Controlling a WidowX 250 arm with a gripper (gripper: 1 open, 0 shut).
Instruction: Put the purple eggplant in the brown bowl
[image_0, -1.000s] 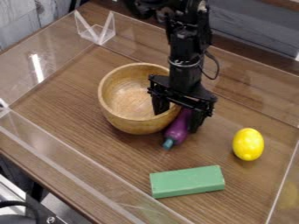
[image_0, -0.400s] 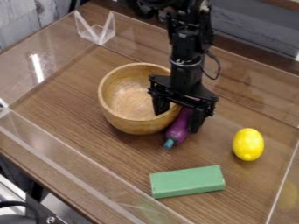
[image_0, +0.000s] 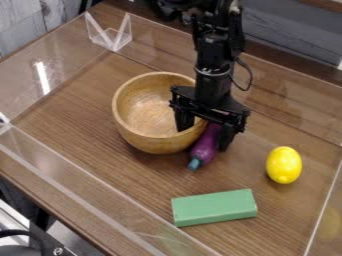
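Observation:
The purple eggplant (image_0: 203, 150) lies on the wooden table just right of the brown bowl (image_0: 144, 112), its teal stem tip pointing toward the front. My black gripper (image_0: 207, 131) hangs straight down over the eggplant's upper end, its fingers (image_0: 230, 133) on either side of it. The eggplant's far end is hidden between the fingers. I cannot tell whether the fingers press on it. The bowl is upright and holds nothing that I can see.
A yellow lemon (image_0: 283, 165) sits at the right. A green rectangular block (image_0: 214, 207) lies near the front. Clear plastic walls (image_0: 80, 210) border the table, and a clear stand (image_0: 108, 30) is at the back left.

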